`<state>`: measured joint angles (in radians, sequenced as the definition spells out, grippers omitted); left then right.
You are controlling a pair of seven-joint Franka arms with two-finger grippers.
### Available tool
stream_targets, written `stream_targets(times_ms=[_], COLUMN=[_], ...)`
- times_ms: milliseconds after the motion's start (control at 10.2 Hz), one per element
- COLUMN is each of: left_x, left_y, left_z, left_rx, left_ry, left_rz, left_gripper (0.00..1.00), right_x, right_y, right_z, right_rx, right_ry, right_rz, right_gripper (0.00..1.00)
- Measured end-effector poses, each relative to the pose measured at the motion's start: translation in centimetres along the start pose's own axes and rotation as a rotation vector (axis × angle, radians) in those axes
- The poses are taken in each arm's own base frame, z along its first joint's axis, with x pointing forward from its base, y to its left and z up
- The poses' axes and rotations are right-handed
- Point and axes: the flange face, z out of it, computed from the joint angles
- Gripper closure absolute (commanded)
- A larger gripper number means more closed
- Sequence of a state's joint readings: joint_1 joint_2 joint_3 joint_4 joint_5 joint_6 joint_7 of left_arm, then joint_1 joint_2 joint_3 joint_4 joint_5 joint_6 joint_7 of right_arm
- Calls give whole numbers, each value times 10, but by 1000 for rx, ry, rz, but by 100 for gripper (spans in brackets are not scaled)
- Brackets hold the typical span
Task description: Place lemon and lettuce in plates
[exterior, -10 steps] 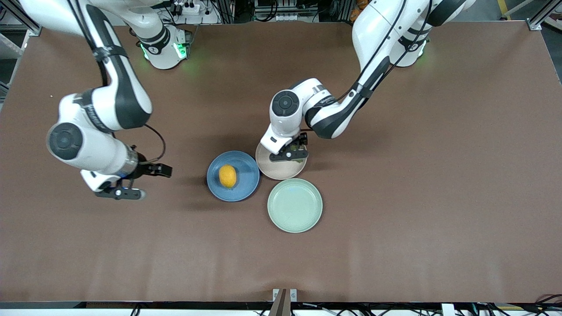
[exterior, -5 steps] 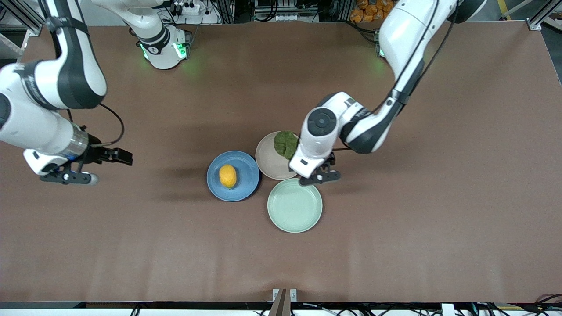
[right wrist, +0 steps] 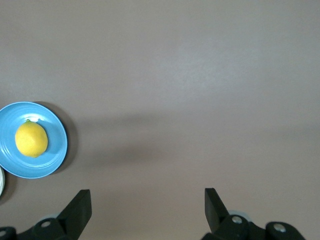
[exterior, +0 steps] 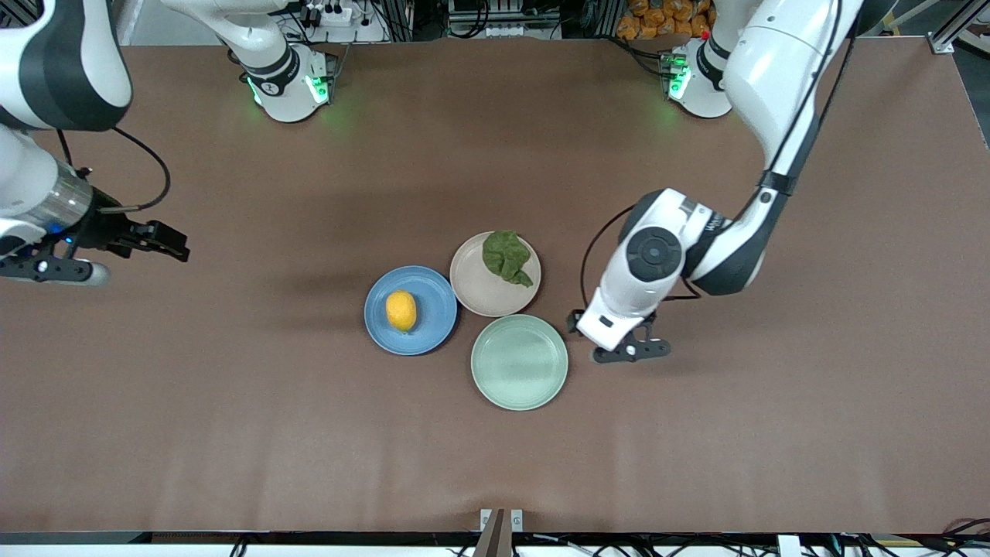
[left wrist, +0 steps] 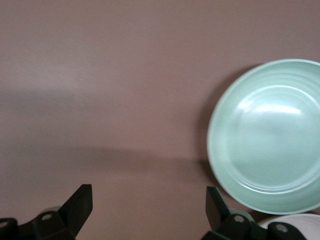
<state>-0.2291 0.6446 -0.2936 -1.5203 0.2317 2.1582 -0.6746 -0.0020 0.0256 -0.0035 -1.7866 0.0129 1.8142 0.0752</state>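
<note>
The lemon [exterior: 401, 310] lies in the blue plate [exterior: 433, 309]. The dark green lettuce [exterior: 506, 257] lies in the beige-pink plate [exterior: 481, 292], at the edge toward the robots' bases. My left gripper [exterior: 628, 351] is open and empty over bare table, beside the mint-green plate toward the left arm's end. In the left wrist view the left gripper [left wrist: 149, 210] frames only table. My right gripper [exterior: 48, 269] is open and empty over the right arm's end of the table. The right wrist view shows it [right wrist: 147, 210] with the lemon [right wrist: 31, 139] and blue plate [right wrist: 56, 159] well off.
A pale mint-green plate [exterior: 519, 361] stands empty, nearer to the front camera than the other two plates and touching the beige-pink one; it also shows in the left wrist view [left wrist: 270, 135]. The brown table [exterior: 773, 433] spreads wide around the plates.
The left gripper has let go of the lettuce, left it on the beige-pink plate and moved off toward the left arm's end. The right arm has drawn back toward its own end.
</note>
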Motion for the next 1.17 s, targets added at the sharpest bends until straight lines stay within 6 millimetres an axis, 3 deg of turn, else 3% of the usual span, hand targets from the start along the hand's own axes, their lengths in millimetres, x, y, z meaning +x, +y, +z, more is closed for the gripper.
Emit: stream_targets(times_ms=[293,488,683,878,1073,1171], left_x=[21,13,-13,-24,-22,-24], left_y=[-67,-94,-115,-148,-189,-200], left_z=[1,-5,-25,-66,-130,-161], left_rx=[63,115,115,88,64,59], left_ry=[-85,-139,-175,-155,-70,-20], left_rz=[44,122,201,243,202,183], left_gripper=[0,0,0,0,0,0], right_x=[-6,-4,-2,-2,-4,-3], right_y=[18,23,29,33,34,35], right_z=[-41,-70,-92,-114,-125,-128], right_rx=[-11,-16,-15,-15,-15,-15], right_ry=[17,57,96,129,135,141], right_rz=[-1,7,17,17,15,16], right_gripper=[0,0,0,0,0,0])
